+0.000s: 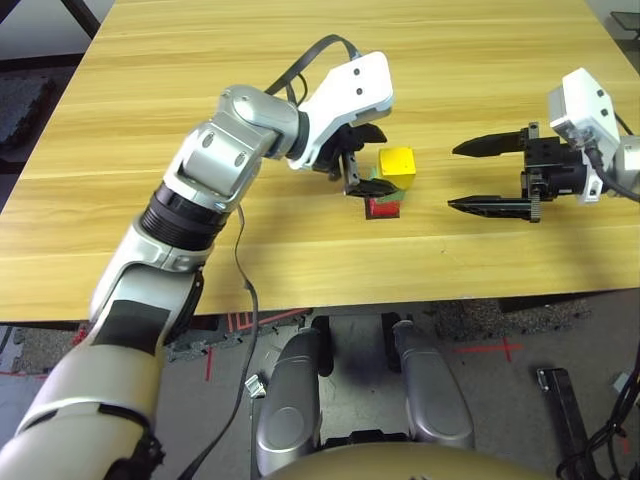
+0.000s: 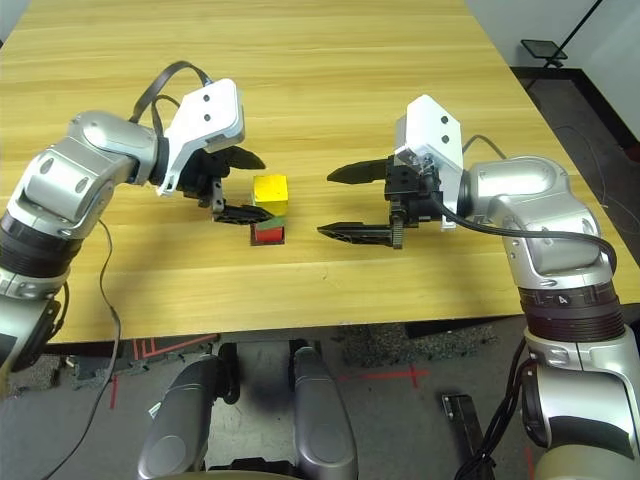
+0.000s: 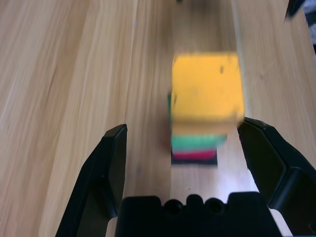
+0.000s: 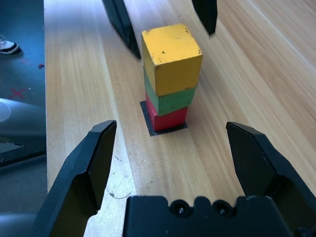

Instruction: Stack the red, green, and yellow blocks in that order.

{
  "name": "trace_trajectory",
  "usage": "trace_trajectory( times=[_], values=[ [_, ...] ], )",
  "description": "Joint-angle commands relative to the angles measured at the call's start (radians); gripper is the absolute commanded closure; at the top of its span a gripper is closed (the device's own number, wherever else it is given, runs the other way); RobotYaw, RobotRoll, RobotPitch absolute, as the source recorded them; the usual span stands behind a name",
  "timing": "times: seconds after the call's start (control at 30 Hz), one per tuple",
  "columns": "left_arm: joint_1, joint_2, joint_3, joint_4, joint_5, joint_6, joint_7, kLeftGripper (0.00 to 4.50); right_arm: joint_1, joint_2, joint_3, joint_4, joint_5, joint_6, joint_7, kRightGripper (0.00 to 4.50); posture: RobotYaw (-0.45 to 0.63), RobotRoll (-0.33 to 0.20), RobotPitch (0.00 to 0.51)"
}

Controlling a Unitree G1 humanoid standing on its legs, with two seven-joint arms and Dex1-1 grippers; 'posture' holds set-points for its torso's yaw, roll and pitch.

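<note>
The three blocks stand as one upright stack on a flat black patch [image 4: 148,124]: the red block [image 4: 168,118] at the bottom, the green block [image 4: 170,101] on it, the yellow block [image 4: 172,52] on top, sitting slightly askew. My left gripper [image 2: 243,186] is open just to the left of the stack at the yellow block's height, its fingertips spread wider than the block and not touching it. To the right of the stack, my right gripper [image 2: 326,204] is open and holds nothing, pointing at the stack from a short gap away.
The light wooden table [image 2: 350,80] stretches wide behind and around the stack. Its front edge [image 1: 400,300] runs close below the grippers. Dark floor with red tape marks lies beyond that edge.
</note>
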Motion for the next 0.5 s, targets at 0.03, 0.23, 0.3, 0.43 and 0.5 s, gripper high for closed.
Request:
trace_trajectory(
  times=[0.03, 0.23, 0.3, 0.43, 0.5],
  values=[
    [-0.018, 0.065, 0.034, 0.014, -0.02, 0.03, -0.055, 0.03, -0.01, -0.021, -0.002, 0.023, -0.002, -0.019, 0.03, 0.0, 0.2, 0.089, 0.272],
    [-0.053, 0.182, 0.074, 0.084, -0.032, 0.079, -0.12, 0.03, -0.073, -0.056, -0.013, 0.174, -0.039, -0.072, 0.064, 0.0, 0.22, 0.085, 0.267],
    [-0.073, 0.216, 0.082, 0.127, -0.018, 0.074, -0.136, 0.03, -0.116, -0.07, -0.017, 0.268, -0.064, -0.108, 0.072, 0.0, 0.23, 0.083, 0.262],
    [-0.11, 0.25, 0.111, 0.209, -0.004, 0.07, -0.126, 0.03, -0.223, -0.08, -0.027, 0.485, -0.12, -0.203, 0.063, 0.0, 0.24, 0.078, 0.254],
    [-0.127, 0.24, 0.136, 0.262, 0.013, 0.055, -0.076, 0.03, -0.272, -0.074, -0.036, 0.574, -0.146, -0.255, 0.038, 0.0, 0.24, 0.079, 0.253]
  ],
)
